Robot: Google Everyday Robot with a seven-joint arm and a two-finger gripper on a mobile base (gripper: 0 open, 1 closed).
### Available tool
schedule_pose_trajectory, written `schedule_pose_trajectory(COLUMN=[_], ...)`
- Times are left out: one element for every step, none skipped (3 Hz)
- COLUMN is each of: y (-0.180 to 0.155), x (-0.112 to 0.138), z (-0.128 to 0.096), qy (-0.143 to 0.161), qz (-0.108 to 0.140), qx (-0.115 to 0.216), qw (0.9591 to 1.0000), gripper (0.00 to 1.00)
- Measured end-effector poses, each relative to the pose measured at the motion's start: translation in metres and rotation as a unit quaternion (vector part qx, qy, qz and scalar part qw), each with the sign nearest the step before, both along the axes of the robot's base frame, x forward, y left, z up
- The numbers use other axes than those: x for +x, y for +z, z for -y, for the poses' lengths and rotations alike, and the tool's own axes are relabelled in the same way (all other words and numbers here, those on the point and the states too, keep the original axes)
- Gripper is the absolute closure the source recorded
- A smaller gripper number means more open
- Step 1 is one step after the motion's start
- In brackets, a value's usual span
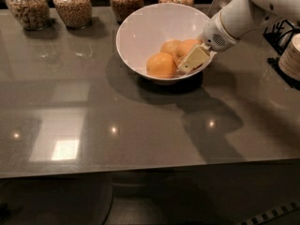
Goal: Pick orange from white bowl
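The white bowl (140, 32) stands on the grey table, right of middle, and holds three fruits. The orange (188, 47) lies at the bowl's right side. A smooth round deeper-coloured fruit (161, 64) lies in front, and a paler one (169, 46) lies behind it. My gripper (193, 60) reaches down into the bowl from the right. Its cream-coloured end is right against the orange and covers the orange's lower right part.
Several glass jars of nuts and grains (72, 4) stand along the table's back edge. A stack of pale plates (291, 56) and a black rack (280, 32) stand at the far right. The table's front edge (140, 172) runs across the lower part of the view.
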State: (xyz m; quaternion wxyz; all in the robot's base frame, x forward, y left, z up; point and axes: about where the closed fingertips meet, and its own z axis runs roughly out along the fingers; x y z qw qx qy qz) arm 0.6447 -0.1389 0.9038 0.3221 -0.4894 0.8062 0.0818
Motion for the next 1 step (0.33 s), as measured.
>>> schedule_pose_trajectory(y=[0.0303], x=[-0.0052], z=[-0.0019], qy=[0.010], qz=[0.032], qx=[0.010], qw=[0.9994], gripper=[1.00])
